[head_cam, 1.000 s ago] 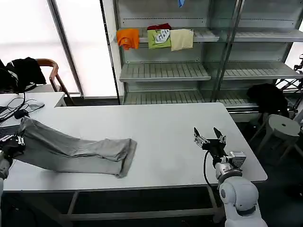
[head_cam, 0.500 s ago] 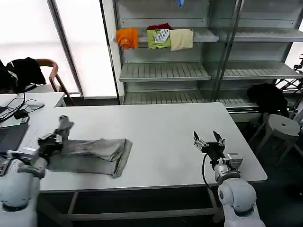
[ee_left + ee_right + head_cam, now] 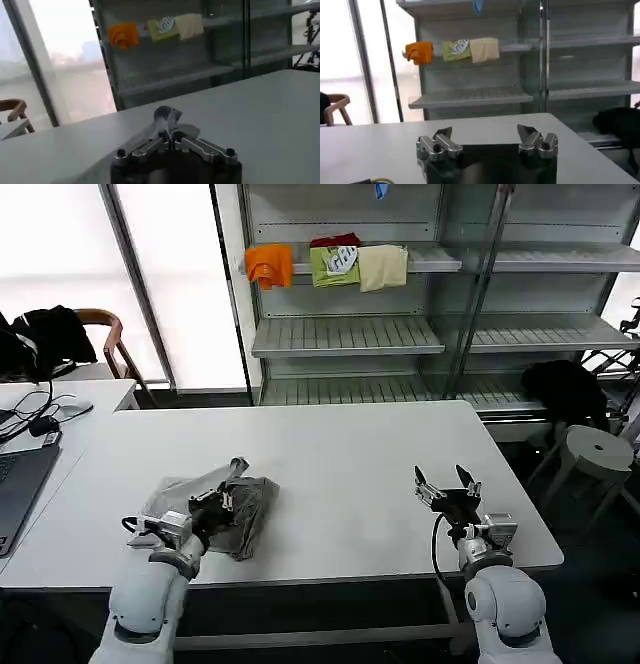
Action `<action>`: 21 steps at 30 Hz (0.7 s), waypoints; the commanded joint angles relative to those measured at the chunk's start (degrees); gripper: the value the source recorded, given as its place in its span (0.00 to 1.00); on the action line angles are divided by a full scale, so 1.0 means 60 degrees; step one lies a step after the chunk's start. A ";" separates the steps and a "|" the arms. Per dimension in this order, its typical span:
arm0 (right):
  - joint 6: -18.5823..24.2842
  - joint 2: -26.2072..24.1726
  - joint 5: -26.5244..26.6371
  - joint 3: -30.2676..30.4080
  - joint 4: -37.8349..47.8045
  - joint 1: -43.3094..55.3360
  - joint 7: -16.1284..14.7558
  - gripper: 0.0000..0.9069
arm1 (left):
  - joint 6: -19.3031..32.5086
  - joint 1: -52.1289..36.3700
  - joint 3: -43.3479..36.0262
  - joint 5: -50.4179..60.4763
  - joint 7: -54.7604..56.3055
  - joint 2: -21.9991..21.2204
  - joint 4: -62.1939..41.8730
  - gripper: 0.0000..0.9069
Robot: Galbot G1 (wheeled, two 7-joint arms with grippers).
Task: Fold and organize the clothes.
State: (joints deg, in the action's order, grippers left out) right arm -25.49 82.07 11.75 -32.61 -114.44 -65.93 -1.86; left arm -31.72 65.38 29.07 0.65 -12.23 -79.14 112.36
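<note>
- On the left half of the white rectangular table (image 3: 350,444), near its front edge, lies the light grey soft cotton garment (image 3: 205,502), bunched into a short heap.
- The left gripper (image 3: 222,499) sits over the heap's right part, jaws pressed together on a raised tuft of the cloth (image 3: 167,118).
- The right gripper (image 3: 446,488) hovers near the table's front right corner, jaws spread wide with nothing between them (image 3: 487,142).
- Bare tabletop stretches between the heap and the right gripper, and back to the far edge.
- A dark laptop (image 3: 18,489) lies at the left edge.
</note>
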 commanded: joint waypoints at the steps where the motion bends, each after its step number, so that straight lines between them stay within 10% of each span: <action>1: 0.0055 0.0045 -0.0080 0.0027 0.0093 -0.0012 -0.0015 1.00 | -0.0215 0.0137 -0.0828 0.0493 0.0148 -0.0521 -0.0064 1.00; 21: 0.0063 0.0134 -0.0208 0.0100 0.0017 -0.0072 0.0064 1.00 | -0.0061 0.0853 -0.0705 -0.0847 0.0328 -0.0994 0.1063 1.00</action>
State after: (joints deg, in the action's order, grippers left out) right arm -25.13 82.79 10.61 -32.00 -114.24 -66.27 -1.53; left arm -32.60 68.24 22.66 2.61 -10.62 -84.40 112.66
